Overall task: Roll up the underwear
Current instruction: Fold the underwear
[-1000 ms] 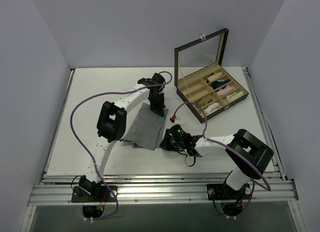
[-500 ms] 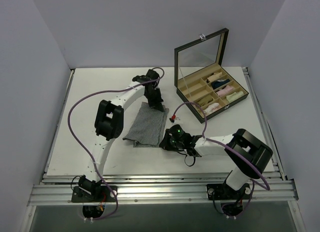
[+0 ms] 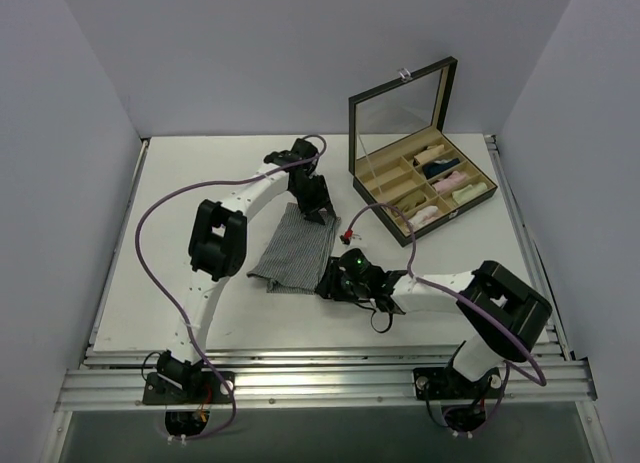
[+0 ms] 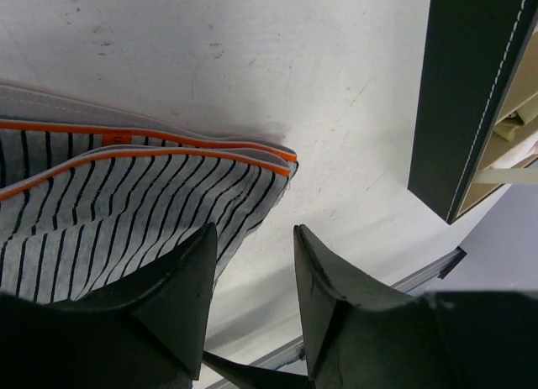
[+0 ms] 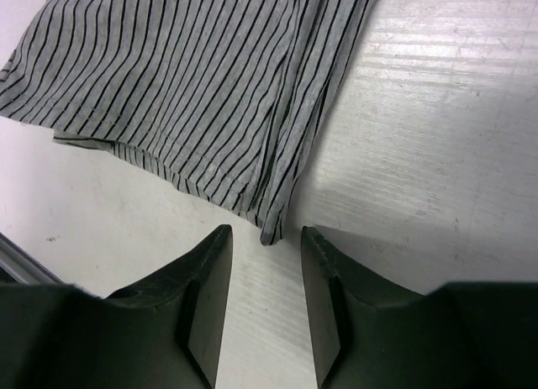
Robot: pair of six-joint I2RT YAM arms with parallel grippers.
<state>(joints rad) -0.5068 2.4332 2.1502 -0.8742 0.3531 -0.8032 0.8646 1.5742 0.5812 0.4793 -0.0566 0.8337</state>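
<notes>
The underwear [image 3: 291,251], grey with dark pinstripes, lies flat in the middle of the table. Its orange waistband edge [image 4: 168,149] shows in the left wrist view. My left gripper [image 3: 318,211] hovers at the garment's far corner, open, with only bare table between its fingers [image 4: 256,238]; the left finger overlaps the cloth [image 4: 101,212]. My right gripper [image 3: 338,280] sits at the near right corner, open. The cloth's corner tip [image 5: 271,234] lies just ahead of its gap [image 5: 266,238], not pinched. The striped cloth [image 5: 193,86] fills the upper part of the right wrist view.
An open dark box [image 3: 420,188] with a mirrored lid stands at the back right, its compartments holding several small rolled garments. Its dark wall [image 4: 471,95] rises close to the right of my left gripper. The table's edge rail [image 4: 429,271] runs nearby.
Both grippers were shut on the underwear's corners and have opened, letting the cloth go. The left gripper shifted slightly towards the back; the garment lies stretched a little farther.
</notes>
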